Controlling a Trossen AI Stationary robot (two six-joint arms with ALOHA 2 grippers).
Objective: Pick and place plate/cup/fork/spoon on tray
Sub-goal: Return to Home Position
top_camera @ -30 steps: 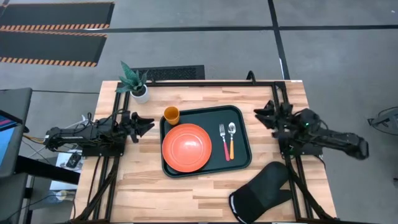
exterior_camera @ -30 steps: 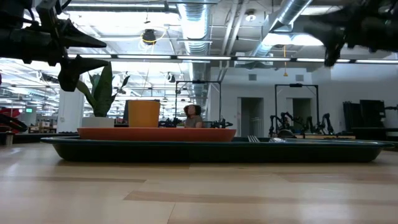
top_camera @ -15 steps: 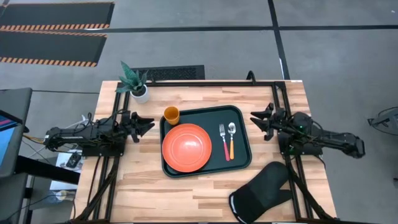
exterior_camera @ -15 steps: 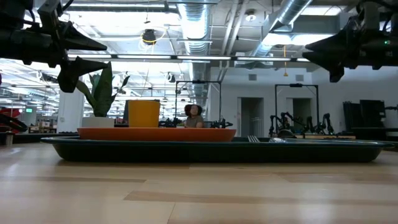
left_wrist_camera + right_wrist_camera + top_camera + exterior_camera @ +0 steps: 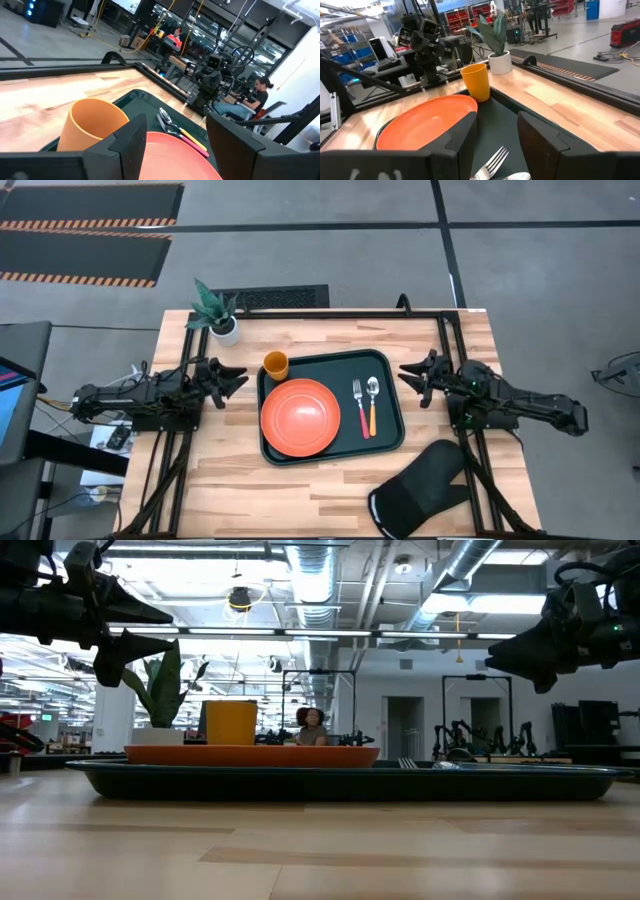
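The dark green tray (image 5: 388,435) lies mid-table. On it rest the orange-red plate (image 5: 300,417), the pink-handled fork (image 5: 360,408) and the orange-handled spoon (image 5: 373,402). The orange cup (image 5: 276,365) stands upright at the tray's far left corner; whether it stands inside the rim I cannot tell. My left gripper (image 5: 240,380) is open and empty, hanging level just left of the tray. My right gripper (image 5: 408,378) is open and empty, above the table just right of the tray, pointing at it. The right wrist view shows the plate (image 5: 427,122) and the cup (image 5: 476,80) ahead.
A black oven mitt (image 5: 420,495) lies at the table's near right corner. A potted plant (image 5: 218,315) stands at the far left corner. A person (image 5: 312,725) sits in the room beyond the table.
My right gripper has gone toward the table's left edge, closer to the tray's right rim, and has come down, staying open. The things on the tray have kept still.
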